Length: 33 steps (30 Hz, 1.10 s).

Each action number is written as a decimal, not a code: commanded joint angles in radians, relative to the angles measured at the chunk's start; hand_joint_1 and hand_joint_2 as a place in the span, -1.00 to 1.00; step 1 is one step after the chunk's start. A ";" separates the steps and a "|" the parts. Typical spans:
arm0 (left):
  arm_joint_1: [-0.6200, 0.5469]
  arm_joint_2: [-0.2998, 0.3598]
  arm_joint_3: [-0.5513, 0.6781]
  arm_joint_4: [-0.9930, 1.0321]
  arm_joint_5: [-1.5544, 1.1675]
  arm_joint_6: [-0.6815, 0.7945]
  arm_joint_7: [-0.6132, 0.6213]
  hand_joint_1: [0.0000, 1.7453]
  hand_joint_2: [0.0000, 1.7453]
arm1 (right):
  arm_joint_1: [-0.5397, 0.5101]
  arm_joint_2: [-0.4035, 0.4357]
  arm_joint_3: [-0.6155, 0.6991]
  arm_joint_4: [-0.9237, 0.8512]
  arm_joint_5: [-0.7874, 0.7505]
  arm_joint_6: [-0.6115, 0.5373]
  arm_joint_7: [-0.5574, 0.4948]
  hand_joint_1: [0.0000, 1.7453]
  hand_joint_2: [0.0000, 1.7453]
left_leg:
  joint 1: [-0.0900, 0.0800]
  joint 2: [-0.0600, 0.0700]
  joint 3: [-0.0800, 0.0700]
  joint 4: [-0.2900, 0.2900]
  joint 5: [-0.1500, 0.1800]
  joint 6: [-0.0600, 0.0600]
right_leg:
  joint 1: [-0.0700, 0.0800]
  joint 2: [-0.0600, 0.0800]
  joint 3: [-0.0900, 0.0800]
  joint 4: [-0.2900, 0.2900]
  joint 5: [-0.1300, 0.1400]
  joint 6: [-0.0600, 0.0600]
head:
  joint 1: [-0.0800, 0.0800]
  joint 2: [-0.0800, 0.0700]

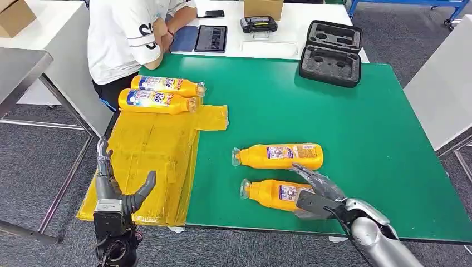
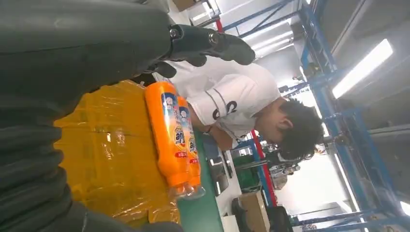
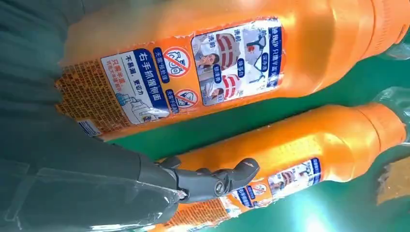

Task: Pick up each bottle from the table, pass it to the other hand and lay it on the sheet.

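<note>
Two orange bottles lie side by side on the green table (image 1: 356,117). The farther one (image 1: 281,156) (image 3: 314,140) lies free. My right hand (image 1: 317,193) (image 3: 72,164) reaches over the base end of the nearer one (image 1: 271,193) (image 3: 193,63), which still rests on the table. Its fingers (image 3: 212,181) are spread, and green table shows between them and that bottle. Two more bottles (image 1: 167,85) (image 1: 157,101) (image 2: 169,130) lie at the far end of the yellow sheet (image 1: 150,161) (image 2: 106,159). My left hand (image 1: 114,189) (image 2: 208,41) hovers at the sheet's near left corner, fingers apart, holding nothing.
A person in a white shirt (image 1: 128,33) (image 2: 232,96) bends over the table's far left corner, close to the two bottles on the sheet. At the back stand a black moulded case (image 1: 331,53), a tablet (image 1: 210,38) and a small device (image 1: 258,24).
</note>
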 commanded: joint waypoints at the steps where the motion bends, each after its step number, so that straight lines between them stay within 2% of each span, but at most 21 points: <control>1: -0.009 -0.003 0.005 0.016 0.008 -0.023 0.009 -1.00 1.00 | -0.022 -0.030 -0.013 -0.021 0.029 0.004 0.022 -1.00 1.00 | 0.000 0.000 0.003 0.000 -0.001 -0.001 | 0.000 0.000 0.002 0.000 -0.001 -0.001 | 0.000 0.000; 4: 0.001 -0.014 0.017 0.016 0.008 -0.024 0.009 -1.00 1.00 | -0.069 -0.050 0.002 -0.019 0.038 0.014 0.026 -1.00 1.00 | 0.000 0.002 0.005 0.000 -0.003 -0.002 | 0.000 0.002 0.004 0.001 -0.002 -0.002 | 0.000 0.000; 13: 0.028 -0.034 0.047 0.005 0.012 -0.039 0.002 -1.00 1.00 | -0.275 -0.003 0.085 0.075 0.041 0.040 0.011 -1.00 1.00 | 0.000 0.008 0.004 0.000 -0.003 -0.002 | 0.000 0.008 0.002 0.001 0.000 -0.002 | 0.000 0.000; 17: 0.022 -0.046 0.061 0.009 0.005 -0.031 0.002 -1.00 1.00 | -0.372 0.046 0.134 0.167 0.030 0.044 0.002 -1.00 1.00 | 0.000 0.008 0.004 0.000 -0.002 -0.002 | 0.000 0.008 0.002 0.001 0.000 -0.002 | 0.000 0.000; 20: 0.022 -0.047 0.062 0.005 0.004 -0.031 0.002 -1.00 1.00 | -0.381 0.062 0.144 0.181 0.031 0.042 0.001 -1.00 1.00 | 0.001 0.009 0.007 0.000 -0.003 -0.002 | 0.001 0.009 0.005 0.000 -0.001 -0.002 | 0.000 0.000; 25: 0.023 -0.047 0.062 0.005 0.004 -0.031 0.002 -1.00 1.00 | -0.376 0.060 0.144 0.186 0.030 0.041 0.000 -1.00 1.00 | 0.001 0.003 0.004 -0.001 -0.001 -0.002 | 0.001 0.003 0.003 0.000 0.000 -0.001 | 0.000 0.000; 29: 0.030 -0.048 0.060 -0.015 -0.010 -0.041 0.018 -1.00 1.00 | -0.399 0.095 0.171 0.224 0.030 0.043 0.003 -1.00 1.00 | 0.001 0.006 0.006 0.000 -0.003 -0.002 | 0.001 0.005 0.005 0.000 -0.001 -0.002 | 0.000 0.000; 33: 0.058 -0.043 0.061 -0.035 -0.020 -0.035 0.022 -1.00 1.00 | -0.335 0.050 0.167 0.167 0.017 0.024 0.002 -1.00 1.00 | 0.001 0.003 0.006 -0.001 -0.002 -0.002 | 0.001 0.003 0.006 -0.001 -0.001 -0.002 | 0.000 0.000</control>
